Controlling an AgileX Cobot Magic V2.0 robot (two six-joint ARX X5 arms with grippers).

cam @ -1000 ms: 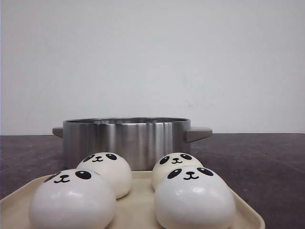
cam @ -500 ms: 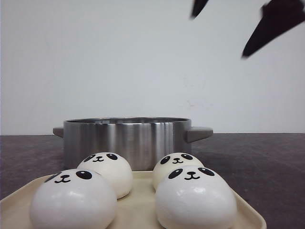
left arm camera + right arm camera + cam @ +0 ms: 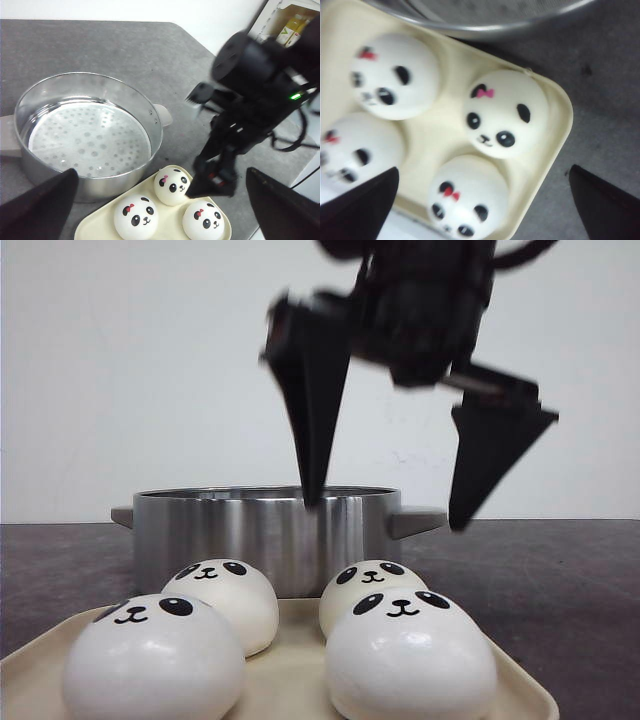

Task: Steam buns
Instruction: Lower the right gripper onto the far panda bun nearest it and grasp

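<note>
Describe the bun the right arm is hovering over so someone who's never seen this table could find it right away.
Start at the steel pot; a cream tray sits just in front of it with four panda buns. The open right end effector hangs above the back right bun. It is the bun next to the pot on the side with the clearly visible handle.

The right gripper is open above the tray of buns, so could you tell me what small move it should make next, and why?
Probably lower the right gripper straight down around the bun at the tray's back right. Its fingers are spread wide and empty, all four buns sit on the tray, and the pot beside it holds only its bare steamer plate.
</note>
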